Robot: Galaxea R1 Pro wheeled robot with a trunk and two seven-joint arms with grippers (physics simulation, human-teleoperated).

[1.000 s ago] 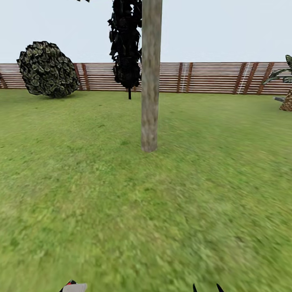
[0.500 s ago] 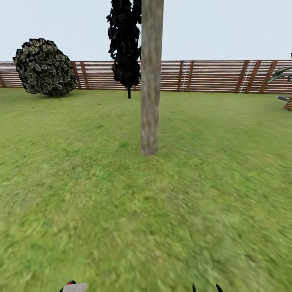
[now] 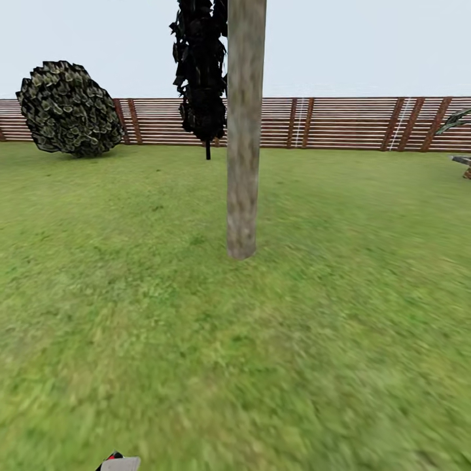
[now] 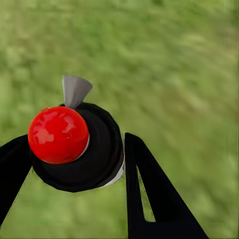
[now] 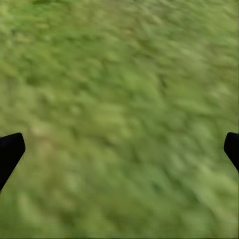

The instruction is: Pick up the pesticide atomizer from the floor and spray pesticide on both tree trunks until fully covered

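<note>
Pesticide atomizer (image 4: 74,147) in left end effector (image 4: 69,164)

Blurred green lawn (image 3: 340,327), brown slatted fence (image 3: 347,123), round dark bush (image 3: 69,109) under pale sky (image 3: 366,46).

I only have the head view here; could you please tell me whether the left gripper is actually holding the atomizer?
Observer: Yes. In the left wrist view the left gripper is shut on the pesticide atomizer, its black fingers on either side of the dark body.
Operator: Thank you. Which way does it sit?
Observer: Its round red top faces the wrist camera, and a small grey nozzle sticks out past it over the grass.
Operator: And the right gripper, please?
Observer: The right gripper is open and empty; its two fingertips sit wide apart with only blurred lawn between them.
</note>
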